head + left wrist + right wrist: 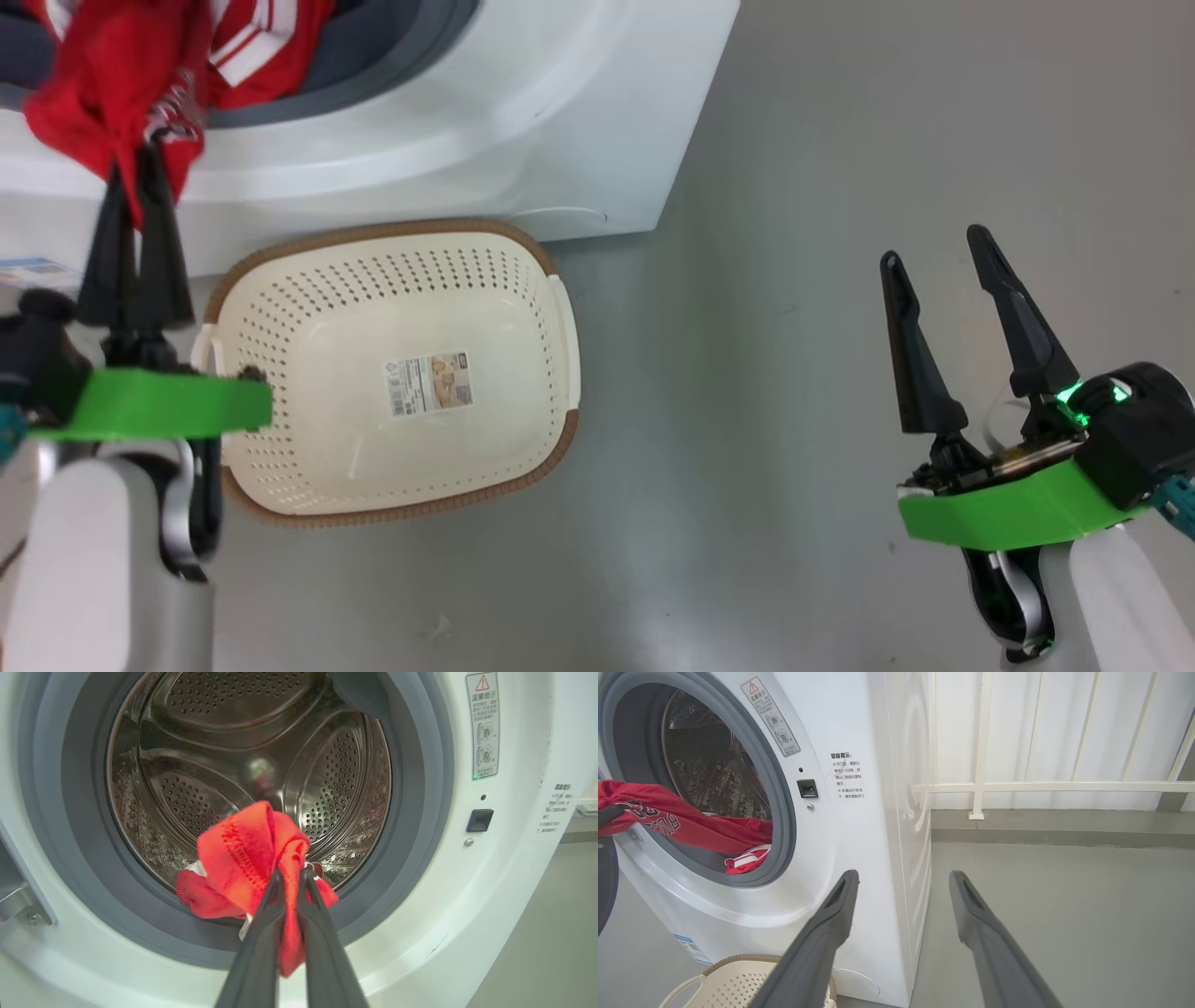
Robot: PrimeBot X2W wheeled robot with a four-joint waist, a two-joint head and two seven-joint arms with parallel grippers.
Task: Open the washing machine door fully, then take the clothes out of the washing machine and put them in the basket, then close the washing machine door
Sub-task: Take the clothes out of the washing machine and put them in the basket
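Fabric of the clothes [243, 858] is clamped in the left pincer [292, 875], which is held at the near lip of the washing machine [523, 112]. The right pincer [934, 245] is spread apart over the floor [794, 420], well to the right, with nothing gripped. The basket [308, 308] is set on the floor just below the opening, and nothing is seen in it. Farther in, the rest of the jersey is draped over the grey seal [416, 812] into the drum [233, 742]. Only 1 bunched fold is gripped. It could be pulled free if the trailing cloth is snagged on the seal, or be dropped short of the basket.
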